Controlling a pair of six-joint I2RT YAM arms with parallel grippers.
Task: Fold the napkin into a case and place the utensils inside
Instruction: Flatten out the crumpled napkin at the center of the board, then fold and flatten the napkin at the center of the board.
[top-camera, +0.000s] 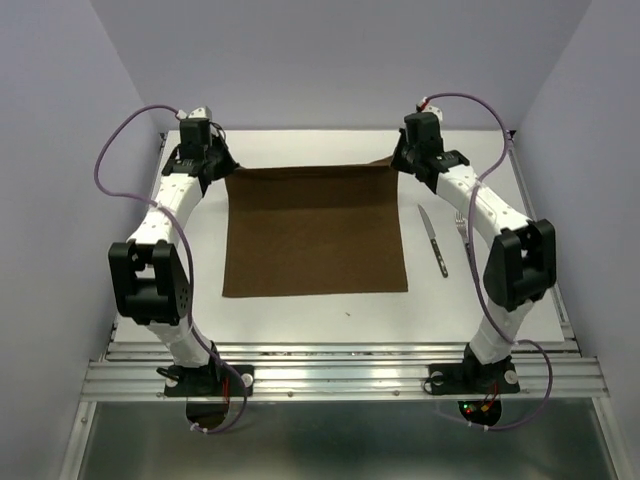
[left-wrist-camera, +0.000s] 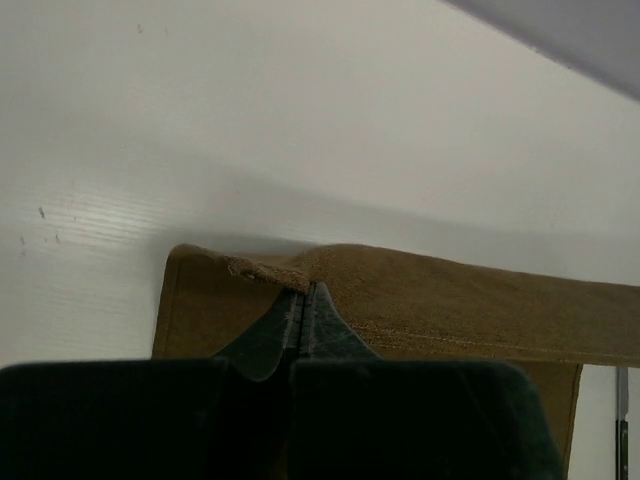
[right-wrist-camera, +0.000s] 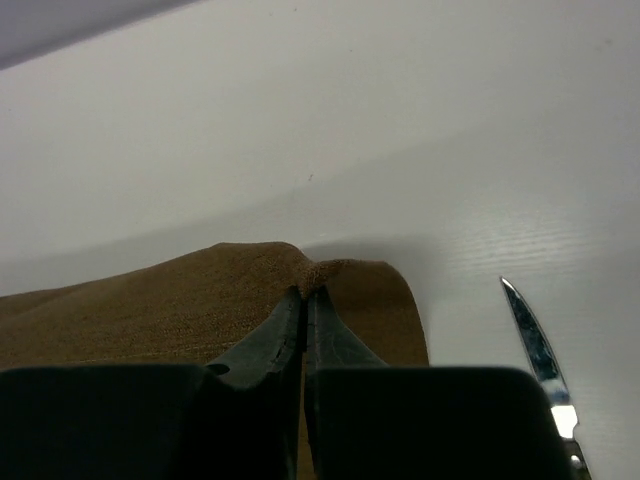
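On the table (top-camera: 300, 320), top cam, we see the napkin (top-camera: 315, 230) spread out, w/ 2 utensils, knife (top-camera: 434, 240) + fork (top-camera: 461, 226), just right of it. Left wrist: left gripper (left-wrist-camera: 303, 297) pinched tight on napkin's far-left corner. Right wrist: right gripper (right-wrist-camera: 305, 297) pinched on its far-right corner, knife nearby.

No readable text — none anywhere.

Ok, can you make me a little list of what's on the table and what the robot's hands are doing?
napkin: brown cloth, spread out with its far edge lifted, not folded yet
left gripper: shut on the napkin's far left corner
right gripper: shut on the napkin's far right corner
knife: lying to the right of the napkin, not touching it
fork: just beyond the knife, partly hidden by the right arm
table: white
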